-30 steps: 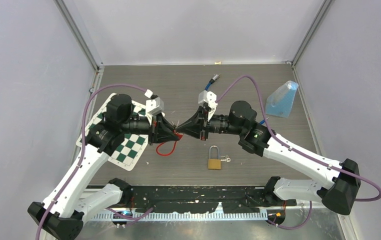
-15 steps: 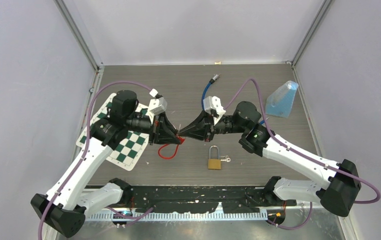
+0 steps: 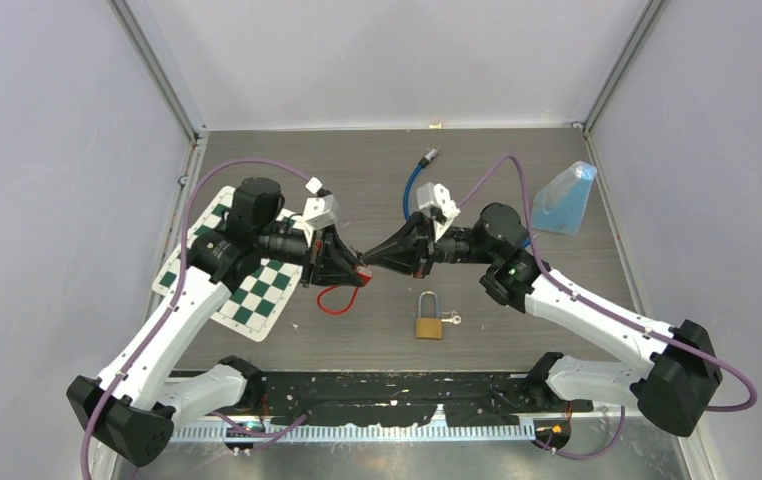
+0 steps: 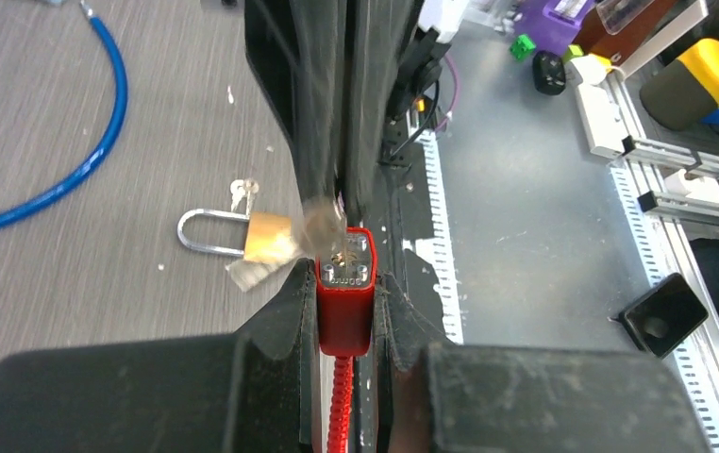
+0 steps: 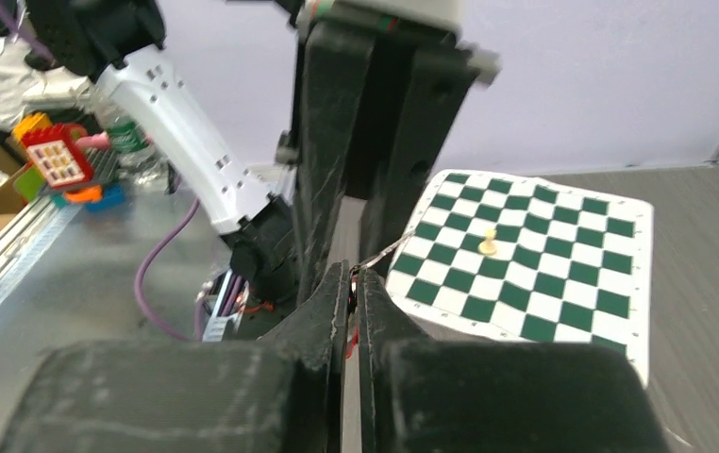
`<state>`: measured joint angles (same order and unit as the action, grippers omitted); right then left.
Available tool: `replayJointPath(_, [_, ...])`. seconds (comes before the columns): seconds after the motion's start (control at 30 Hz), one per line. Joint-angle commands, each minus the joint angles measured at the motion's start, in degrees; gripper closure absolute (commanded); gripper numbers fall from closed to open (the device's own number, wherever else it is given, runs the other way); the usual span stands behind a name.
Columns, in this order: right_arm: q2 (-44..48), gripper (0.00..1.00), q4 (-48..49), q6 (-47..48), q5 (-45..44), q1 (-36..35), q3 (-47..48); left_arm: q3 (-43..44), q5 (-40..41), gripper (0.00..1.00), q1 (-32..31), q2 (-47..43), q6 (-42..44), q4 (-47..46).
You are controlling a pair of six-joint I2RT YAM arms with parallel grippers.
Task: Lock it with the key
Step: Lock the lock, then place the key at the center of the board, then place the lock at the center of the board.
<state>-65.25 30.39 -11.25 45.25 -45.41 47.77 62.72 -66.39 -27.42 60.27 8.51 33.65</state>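
A red lock [image 4: 344, 302] with a red cable hanging below it is clamped between my left gripper's [image 4: 344, 276] fingers, its keyhole face pointing away. My left gripper is shut on it. My right gripper [image 3: 369, 262] meets it tip to tip above the table, shut on a small silver key [image 4: 323, 219] that looks blurred right at the lock's face. In the right wrist view the right gripper [image 5: 353, 274] shows closed fingers with a thin wire ring [image 5: 382, 253] sticking out at the tips. The red cable [image 3: 332, 298] hangs in a loop above the table.
A brass padlock [image 3: 429, 322] with small keys [image 3: 451, 319] lies near the front, below the grippers. A green-and-white chessboard [image 3: 247, 290] with a pawn [image 5: 489, 243] lies left. A blue cable [image 3: 413, 185] and a clear blue bag [image 3: 565, 198] sit further back.
Both arms have shifted and their wrists have turned. The two gripper tips stay together and have drifted slightly right and toward the front. Both grips are unchanged.
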Motion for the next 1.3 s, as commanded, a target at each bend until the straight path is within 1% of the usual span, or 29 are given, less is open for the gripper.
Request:
replayJointPath(0.0, [3.5,0.95,12.2,-6.5,-2.6,2.8,4.4,-1.2,4.9,1.0,-0.3,0.6,4.4,6.5])
replayJointPath(0.1, [2.7,0.95,13.5,-11.1,-2.5,4.6,4.8,-1.5,4.9,1.0,-0.4,0.4,5.3,7.2])
replayJointPath(0.2, [2.1,0.95,15.9,-13.1,-2.2,5.6,4.8,-1.9,5.8,1.0,-0.4,0.2,4.1,5.7])
replayJointPath(0.4, [2.1,0.95,11.1,-13.7,-8.3,7.0,4.5,-1.9,9.9,1.0,-0.4,-1.2,1.6,2.6])
replayJointPath(0.47, [2.6,0.95,8.5,-14.4,-12.3,7.7,3.9,-2.8,11.8,1.0,-0.3,-2.2,0.0,0.3])
replayJointPath(0.5, [2.9,0.95,5.4,-14.6,-15.2,8.1,3.8,-3.1,12.6,1.0,-0.4,-2.6,-0.8,-0.7])
replayJointPath(0.53, [3.4,0.95,3.5,-14.6,-16.8,8.2,3.9,-3.6,14.2,1.0,-0.4,-3.1,-2.5,-2.5])
replayJointPath(0.57, [3.6,0.95,-1.9,-14.6,-20.8,8.3,4.7,-4.2,15.7,1.0,-0.4,-3.4,-4.4,-4.0])
replayJointPath(0.6, [3.6,0.95,-4.9,-14.5,-24.7,8.4,5.3,-4.5,17.6,1.0,-0.3,-3.5,-6.3,-5.2])
replayJointPath(0.63, [3.4,0.95,-10.7,-14.4,-26.4,8.4,6.6,-4.9,19.8,1.0,-0.3,-3.5,-7.8,-6.6])
replayJointPath(0.67, [3.0,0.95,-13.3,-14.4,-29.4,8.4,7.1,-5.3,22.4,1.0,-0.3,-3.4,-12.0,-7.8])
replayJointPath(0.73, [2.2,0.95,-19.9,-15.1,-32.3,8.4,7.4,-7.1,28.9,1.0,-0.4,-2.8,-18.2,-11.4])
replayJointPath(0.8, [1.3,0.95,-21.3,-16.2,-34.0,8.4,6.1,-9.6,33.3,1.0,-0.3,-1.6,-25.2,-16.1])
replayJointPath(0.9, [-1.6,0.95,-22.1,-18.2,-34.2,8.2,4.1,-14.3,36.3,1.0,-0.3,1.8,-33.8,-22.5])
replayJointPath(0.93, [-2.3,0.95,-22.3,-19.0,-34.1,7.9,3.2,-15.7,36.8,1.0,-0.3,3.1,-36.0,-23.6])
replayJointPath(1.0, [-4.6,0.95,-22.7,-19.4,-34.2,6.8,2.3,-17.9,38.5,1.0,-0.3,5.3,-37.5,-24.8])
replayJointPath(1.07, [-7.5,0.95,-23.0,-19.1,-34.8,4.9,1.6,-19.4,42.8,1.0,-0.2,6.6,-37.3,-23.6])
replayJointPath(1.1, [-9.3,0.95,-23.0,-18.7,-35.4,4.1,1.5,-20.3,43.9,1.0,0.0,7.0,-37.3,-23.9])
replayJointPath(1.17, [-12.1,0.95,-23.2,-18.2,-36.7,0.2,1.4,-21.5,44.2,1.0,0.4,8.1,-37.4,-24.2])
replayJointPath(1.27, [-15.5,0.95,-22.2,-18.6,-39.4,-3.2,0.6,-22.6,47.8,1.0,0.9,9.1,-36.9,-22.4])
